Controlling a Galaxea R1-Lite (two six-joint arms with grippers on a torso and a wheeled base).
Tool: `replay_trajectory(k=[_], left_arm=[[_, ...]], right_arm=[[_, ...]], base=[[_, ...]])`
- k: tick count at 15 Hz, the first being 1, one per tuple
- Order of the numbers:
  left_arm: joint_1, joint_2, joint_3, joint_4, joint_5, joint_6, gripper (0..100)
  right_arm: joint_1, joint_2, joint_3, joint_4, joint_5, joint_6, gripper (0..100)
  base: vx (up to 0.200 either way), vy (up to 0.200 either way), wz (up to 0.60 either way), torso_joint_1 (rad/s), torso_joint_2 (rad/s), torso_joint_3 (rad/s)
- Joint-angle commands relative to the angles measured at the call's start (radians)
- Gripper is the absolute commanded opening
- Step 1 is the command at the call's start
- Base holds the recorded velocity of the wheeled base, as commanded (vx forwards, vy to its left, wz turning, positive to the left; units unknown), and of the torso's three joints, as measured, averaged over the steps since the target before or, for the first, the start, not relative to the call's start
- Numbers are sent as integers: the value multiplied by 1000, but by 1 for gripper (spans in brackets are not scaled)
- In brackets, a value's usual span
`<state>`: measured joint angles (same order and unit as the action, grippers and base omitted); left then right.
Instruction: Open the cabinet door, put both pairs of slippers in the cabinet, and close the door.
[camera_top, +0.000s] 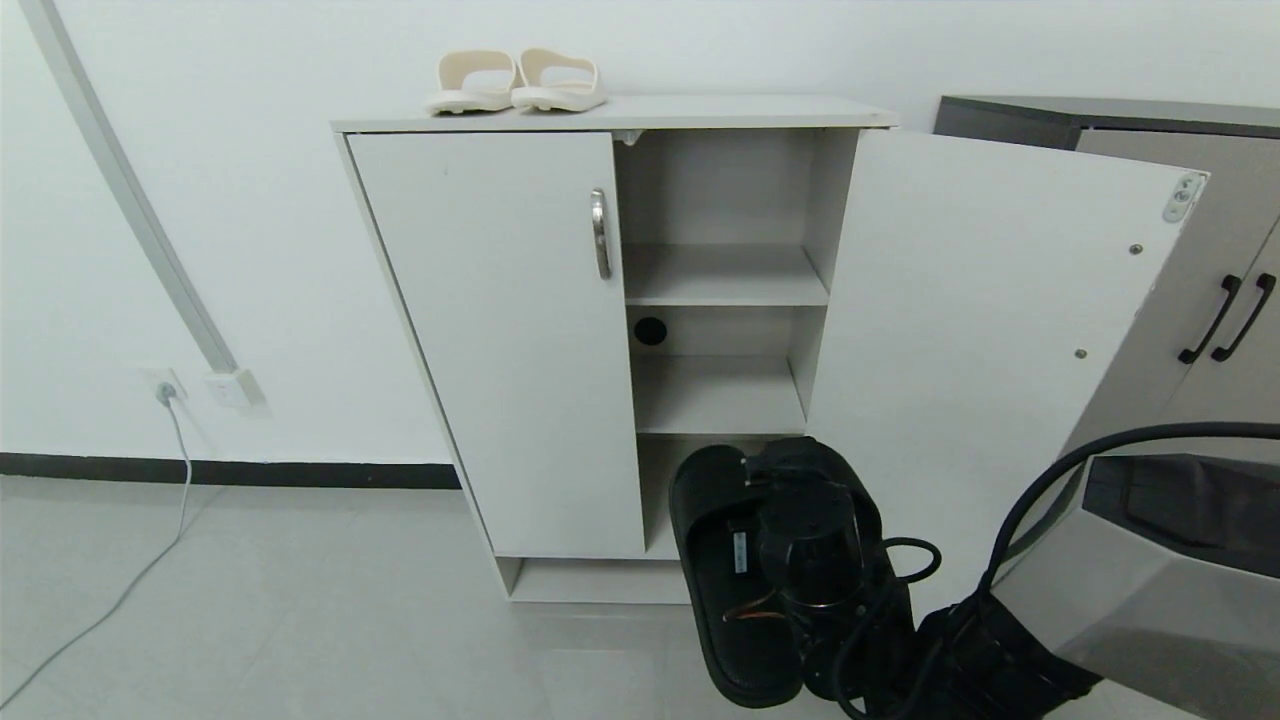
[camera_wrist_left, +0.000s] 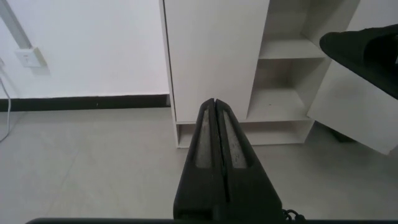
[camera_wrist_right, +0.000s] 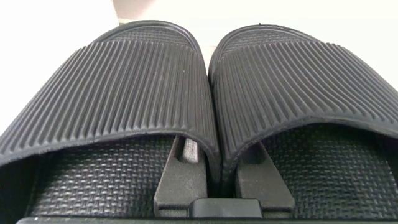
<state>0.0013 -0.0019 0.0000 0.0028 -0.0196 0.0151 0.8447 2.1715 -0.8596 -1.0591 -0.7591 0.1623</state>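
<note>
Here, right gripper (camera_wrist_right: 216, 163) holds black slippers (camera_top: 725, 585) before cabinet (camera_top: 500, 340).

1. One white laminate floor cabinet (camera_top: 700, 110).
2. Two flat white cabinet doors (camera_top: 500, 340), one for each half of the front.
3. One silver metal bar handle (camera_top: 600, 233).
4. Two white inner shelves (camera_top: 720, 275), dividing the uncovered half into three compartments.
5. One round dark hole (camera_top: 650, 331) in the back panel.
6. Two cream moulded open-toe slippers (camera_top: 560, 95), making one pair.
7. Two black ribbed rubber slippers (camera_wrist_right: 143, 81), making one pair.
8. One grey cabinet (camera_top: 1230, 220) bearing two black curved handles (camera_top: 1212, 320).
9. Two white wall outlets (camera_top: 232, 388).
10. One thin grey cable (camera_top: 150, 560).
</note>
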Motion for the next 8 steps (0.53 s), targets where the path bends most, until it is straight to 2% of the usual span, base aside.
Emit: replay_trajectory(k=[1, 8], left_arm=[[0, 2, 0, 0, 0, 0, 0], [0, 2, 0, 0, 0, -1, 0]], right_arm=[[-3, 4, 1, -1, -2, 0, 0], [-3, 11, -15, -16, 1, 0, 0]], base=[[0, 0, 0, 0, 0, 0], [0, 0, 0, 0, 0, 0]])
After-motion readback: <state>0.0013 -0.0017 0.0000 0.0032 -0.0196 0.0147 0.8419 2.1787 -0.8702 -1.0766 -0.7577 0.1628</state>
